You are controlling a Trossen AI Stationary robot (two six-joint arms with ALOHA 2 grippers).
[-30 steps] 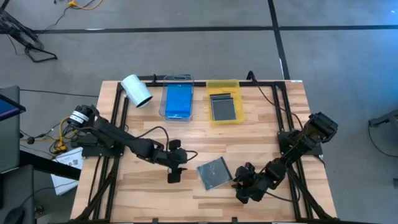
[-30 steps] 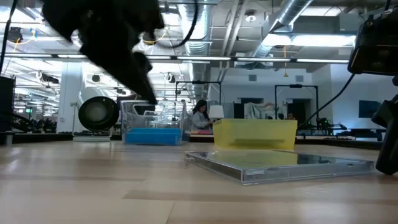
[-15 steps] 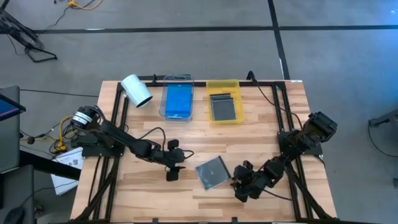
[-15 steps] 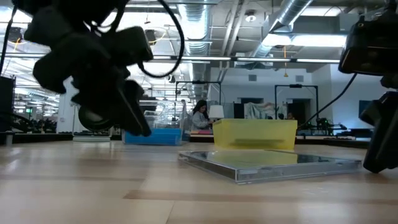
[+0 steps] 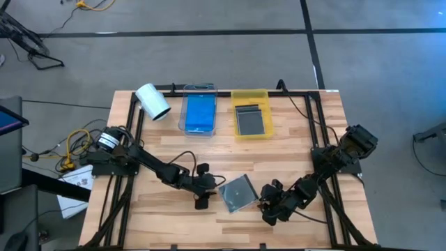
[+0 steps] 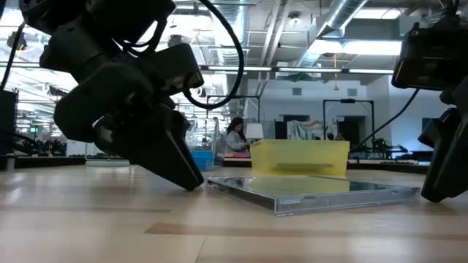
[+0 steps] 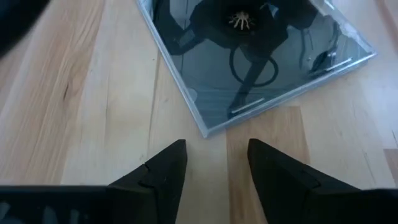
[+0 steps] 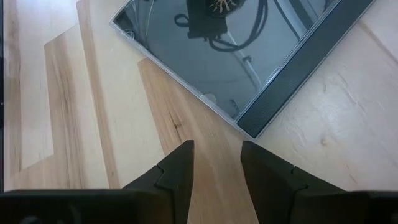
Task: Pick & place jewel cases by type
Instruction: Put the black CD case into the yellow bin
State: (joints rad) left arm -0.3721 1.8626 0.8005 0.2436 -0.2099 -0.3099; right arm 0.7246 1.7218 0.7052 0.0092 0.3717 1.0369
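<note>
The left gripper [image 7: 212, 163], fingers parted and grasping nothing, has come down from above until its tips sit just beside the corner of the jewel case [image 5: 239, 192] lying flat at lower centre of the high view; the right gripper [image 8: 216, 163], also parted and empty, waits just beside the opposite corner, so I judge a two-sided pickup is close. The high view shows the clear tray [image 5: 198, 113] of blue cases and the yellow tray [image 5: 251, 96] holding dark ones at upper centre, while the wrist views alone reveal the gaps between fingertips and case.

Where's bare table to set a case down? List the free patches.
Free: the wood between the white roll and left arm, and right of the yellow tray. Crowded: around the loose jewel case, flanked by left gripper and right gripper.
</note>
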